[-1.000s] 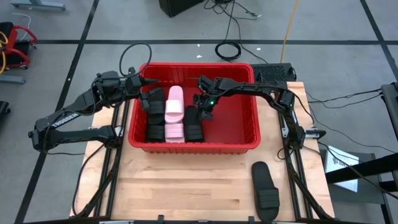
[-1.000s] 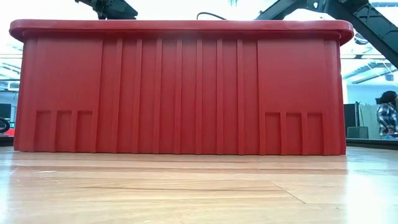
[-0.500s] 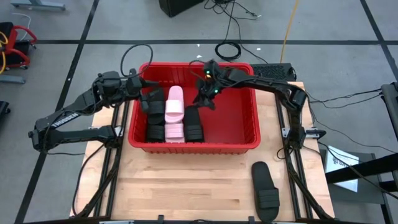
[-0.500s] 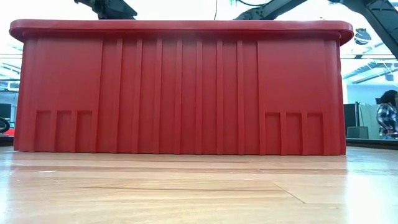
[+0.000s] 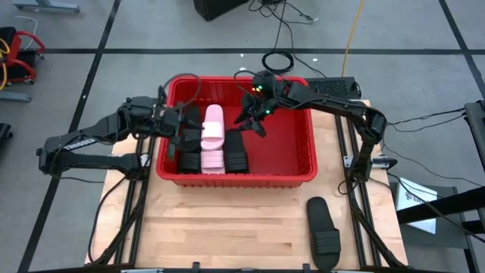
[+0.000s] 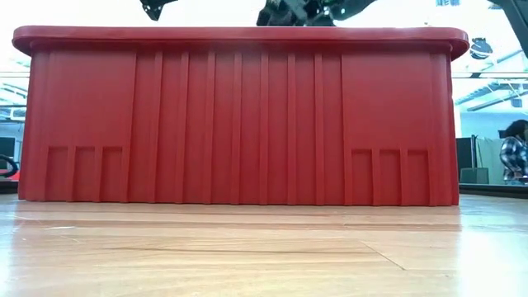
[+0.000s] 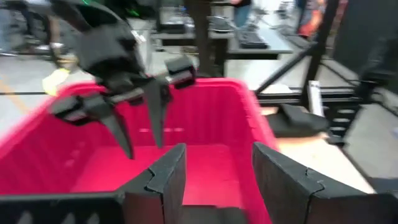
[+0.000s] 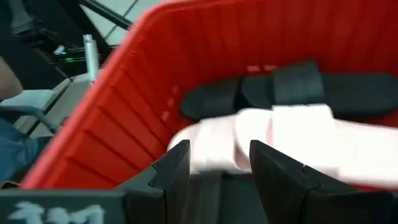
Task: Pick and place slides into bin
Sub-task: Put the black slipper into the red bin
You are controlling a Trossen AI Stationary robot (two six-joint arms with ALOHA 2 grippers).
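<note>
The red bin [image 5: 299, 152] stands on the table's far half and fills the low view [image 6: 247, 115]. In it lie three black slides [image 5: 186, 144] [image 5: 236, 154] and two pale pink slides [image 5: 213, 130] [image 5: 214, 160], flat on the bin's floor. The pink and black slides also show in the right wrist view [image 8: 292, 130] [image 8: 280, 87]. One more black slide [image 5: 324, 232] lies on the table near the front right. My left gripper [image 5: 177, 123] is open and empty over the bin's left side. My right gripper [image 5: 255, 124] is open and empty above the bin's far middle, and it shows in the left wrist view [image 7: 140, 124].
The bin's right half [image 5: 284, 148] holds no slides. Bare wood [image 5: 227, 227] lies between the bin and the table's near edge. Cables [image 5: 280, 59] and a black box [image 5: 333, 87] lie beyond the far edge. A person [image 6: 513, 148] stands in the room at the right.
My right gripper has risen from just above the black slide in the bin's middle and gone a little toward the far edge. It now shows above the rim in the low view. My left gripper has come a little toward the near edge, over the bin's left side.
</note>
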